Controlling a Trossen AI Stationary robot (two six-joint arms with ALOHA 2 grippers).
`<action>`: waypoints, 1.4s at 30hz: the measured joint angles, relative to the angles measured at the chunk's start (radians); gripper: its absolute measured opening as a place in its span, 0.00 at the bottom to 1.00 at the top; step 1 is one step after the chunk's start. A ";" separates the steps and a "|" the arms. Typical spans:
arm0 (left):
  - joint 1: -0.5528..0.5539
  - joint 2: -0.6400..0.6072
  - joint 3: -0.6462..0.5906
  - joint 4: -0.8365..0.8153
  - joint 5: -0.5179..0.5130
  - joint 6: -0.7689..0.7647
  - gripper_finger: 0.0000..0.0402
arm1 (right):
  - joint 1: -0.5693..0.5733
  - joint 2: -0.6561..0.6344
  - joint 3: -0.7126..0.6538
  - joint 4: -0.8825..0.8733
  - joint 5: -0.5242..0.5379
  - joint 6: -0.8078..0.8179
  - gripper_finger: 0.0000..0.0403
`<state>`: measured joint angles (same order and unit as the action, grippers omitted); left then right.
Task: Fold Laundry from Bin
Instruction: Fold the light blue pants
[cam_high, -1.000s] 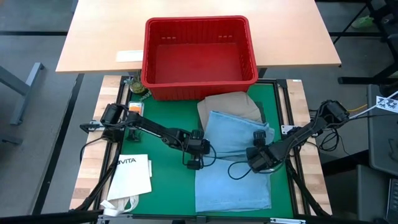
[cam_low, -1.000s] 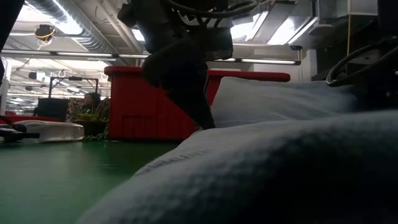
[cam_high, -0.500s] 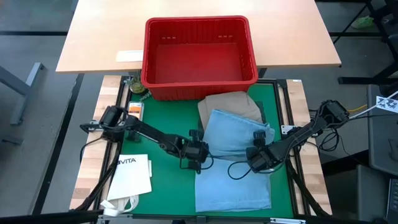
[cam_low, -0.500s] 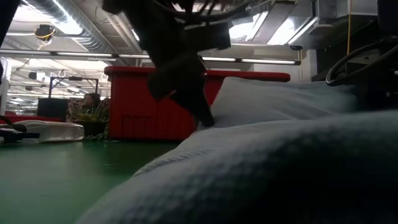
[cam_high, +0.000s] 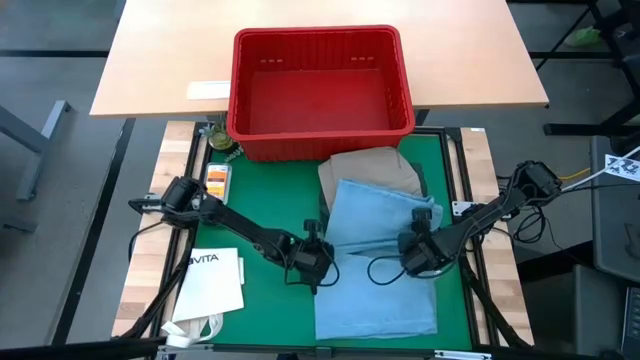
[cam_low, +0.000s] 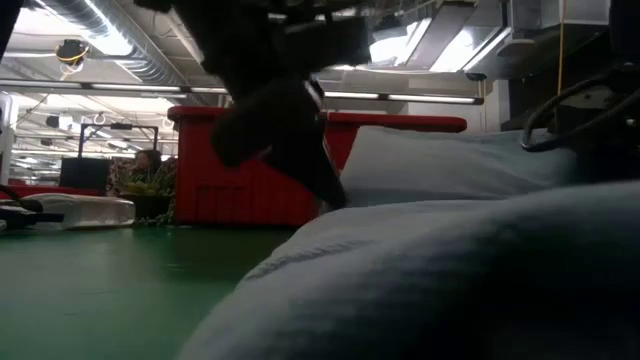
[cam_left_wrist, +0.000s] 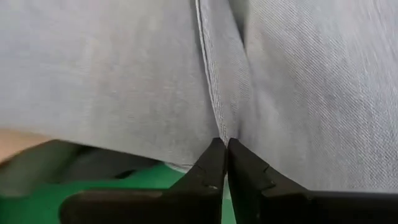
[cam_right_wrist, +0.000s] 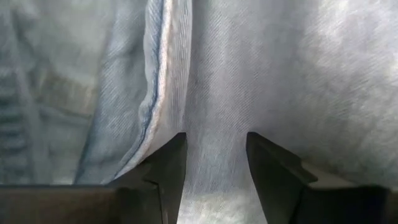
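The light blue jeans (cam_high: 380, 260) lie spread on the green mat (cam_high: 262, 205). Their far end overlaps a khaki garment (cam_high: 370, 165), which lies just in front of the red bin (cam_high: 320, 85). The bin's inside shows no laundry. My left gripper (cam_high: 320, 268) is at the jeans' left edge, shut on the cloth (cam_left_wrist: 224, 142). In the low view its dark finger (cam_low: 325, 185) comes down onto the pale cloth (cam_low: 450, 280). My right gripper (cam_right_wrist: 214, 140) stands open over the jeans near their right side (cam_high: 412, 240), pointing steeply down. Whether its tips touch the cloth I cannot tell. My left gripper pinches the jeans at their left edge (cam_left_wrist: 219, 127) between its two shut fingers. It comes in slanting down from the table's left. A crease runs away from the fingertips across the cloth. The cloth lies on the mat. One layer or several, I cannot tell.
A white paper bag printed VITA (cam_high: 215, 278) lies at the mat's near left. Small items (cam_high: 218, 150) and an orange-and-white packet (cam_high: 217, 176) sit left of the bin. Bare green mat (cam_high: 265, 215) lies between the bag and the jeans. The wooden table (cam_high: 160, 60) extends beyond the bin.
My left gripper has moved along the jeans' left edge toward the table's near edge, its forearm swinging the same way and the wrist turning. The jeans and my right arm have kept their places.
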<state>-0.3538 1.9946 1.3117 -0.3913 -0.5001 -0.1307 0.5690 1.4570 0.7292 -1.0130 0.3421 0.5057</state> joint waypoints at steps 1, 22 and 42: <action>0.000 0.015 0.000 0.011 0.016 0.000 0.03 | 0.000 0.000 0.000 -0.001 -0.024 -0.022 0.43; 0.013 0.067 0.028 0.048 0.035 0.014 0.39 | 0.000 0.000 -0.002 0.016 -0.127 -0.040 0.47; 0.079 -0.002 0.050 0.146 0.020 0.021 0.33 | 0.000 0.000 0.110 -0.202 -0.180 -0.044 0.63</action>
<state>-0.2751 1.9923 1.3617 -0.2451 -0.4801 -0.1096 0.5694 1.4567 0.8388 -1.2146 0.1616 0.4618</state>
